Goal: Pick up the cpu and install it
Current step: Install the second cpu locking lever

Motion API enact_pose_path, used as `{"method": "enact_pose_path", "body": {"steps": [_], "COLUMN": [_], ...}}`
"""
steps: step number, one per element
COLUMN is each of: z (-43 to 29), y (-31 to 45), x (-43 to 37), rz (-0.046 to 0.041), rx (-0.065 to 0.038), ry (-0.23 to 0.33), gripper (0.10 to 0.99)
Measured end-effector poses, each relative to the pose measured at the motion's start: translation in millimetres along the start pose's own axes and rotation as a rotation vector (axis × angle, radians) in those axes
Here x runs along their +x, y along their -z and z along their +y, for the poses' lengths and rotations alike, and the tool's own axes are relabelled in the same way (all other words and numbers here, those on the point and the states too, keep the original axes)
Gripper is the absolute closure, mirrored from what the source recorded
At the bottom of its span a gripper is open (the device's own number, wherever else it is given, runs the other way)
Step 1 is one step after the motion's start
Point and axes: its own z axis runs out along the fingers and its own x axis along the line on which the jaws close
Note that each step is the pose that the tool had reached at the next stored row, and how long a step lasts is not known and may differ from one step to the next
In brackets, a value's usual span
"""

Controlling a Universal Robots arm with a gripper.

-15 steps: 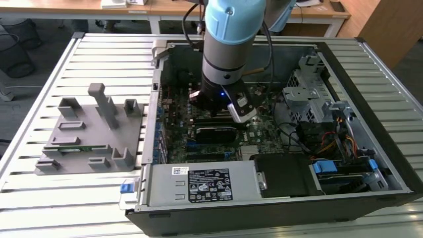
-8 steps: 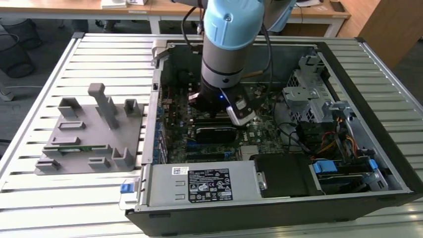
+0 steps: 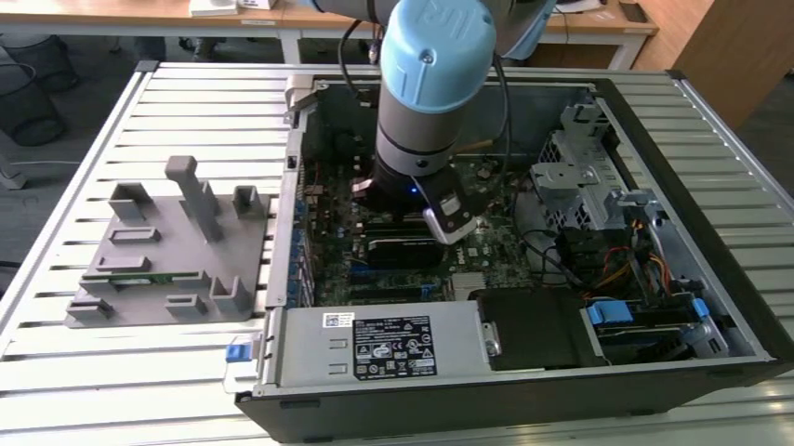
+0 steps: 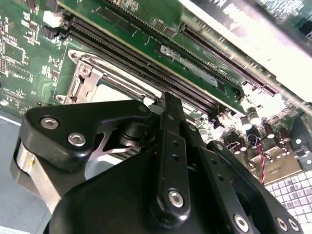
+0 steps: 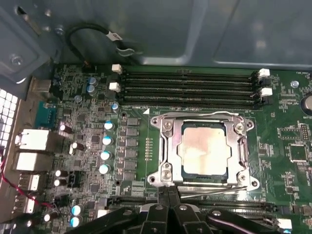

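Observation:
The cpu [image 5: 204, 148] lies flat inside the motherboard socket's metal frame [image 5: 166, 146], its silvery top facing up. In the first wrist view my gripper [image 5: 168, 190] sits at the socket's near edge, apart from the chip, with its black fingers [image 5: 171, 200] pressed together and nothing between them. In the second wrist view the gripper [image 4: 168, 100] reaches toward the socket frame [image 4: 92, 70], and a pale patch of the cpu [image 4: 105, 92] shows beside it. In the exterior view the arm [image 3: 429, 102] hangs down into the open computer case [image 3: 694, 232], over the motherboard's middle.
Black memory slots [image 5: 190, 87] run along the far side of the socket. A grey holder tray [image 3: 167, 251] with a green memory stick [image 3: 143, 277] stands at the exterior view's left. The power supply [image 3: 372, 348], drive cage [image 3: 583, 177] and cables [image 3: 608, 269] crowd the case.

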Motion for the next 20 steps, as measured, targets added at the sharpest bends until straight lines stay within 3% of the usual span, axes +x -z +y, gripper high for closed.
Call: {"method": "enact_pose_path", "body": {"steps": [9,20], "z": [-3.9,-4.6], "y": [-4.7,-8.3], "x": [3.4,6.4], "rz": [-0.0005,-0.0007], "rx": [-0.027,-0.038], "ry": [0.001,0.002], "gripper": [0.98,0.98]}}
